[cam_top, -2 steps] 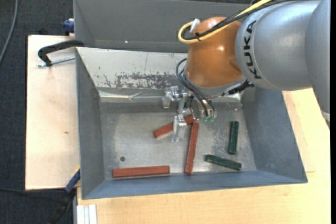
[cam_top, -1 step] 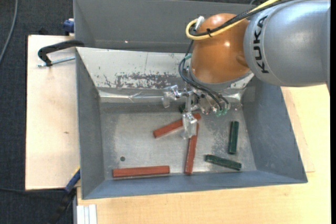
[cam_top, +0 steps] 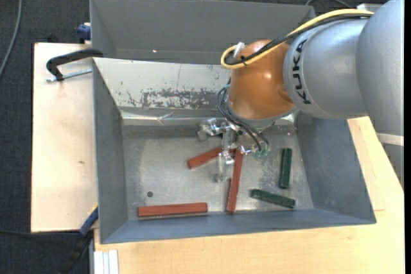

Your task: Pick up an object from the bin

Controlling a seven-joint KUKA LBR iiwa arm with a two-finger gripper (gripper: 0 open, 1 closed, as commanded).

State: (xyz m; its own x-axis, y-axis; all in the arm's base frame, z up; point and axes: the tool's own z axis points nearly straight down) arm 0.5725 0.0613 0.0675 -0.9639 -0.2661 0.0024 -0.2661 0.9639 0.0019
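From the camera view I have the gripper (cam_top: 224, 167) low in the bin (cam_top: 109, 157), close to the floor near its middle, hanging under the arm's orange wrist cover (cam_top: 257, 83). I cannot tell from here whether the gripper is apart or together, and I see nothing I could call clamped in it. Two red-brown sticks meet right at it. The short red-brown stick (cam_top: 203, 160) lies just beside the gripper on the view's left, with its long axis slanting down and away from the gripper, and its nearer end looks to be touching or almost touching the gripper. The long red-brown stick (cam_top: 234, 188) starts just beside the gripper on the other side and runs nearly straight away from it toward the bin's near wall. I judge one of these two to be the pick, and the short one the likelier, though I cannot say which. The move turns on this: the short stick's axis runs out sideways from the gripper, so the gripper would need to sit across that axis, a little further toward the view's left, and not over the stick's end. Further off on the view's right stands an upright-lying dark green stick (cam_top: 284, 168), with a second dark green stick (cam_top: 273, 198) below it, both well apart from the gripper. A third red-brown stick (cam_top: 172, 209) lies along the near wall, also well apart.
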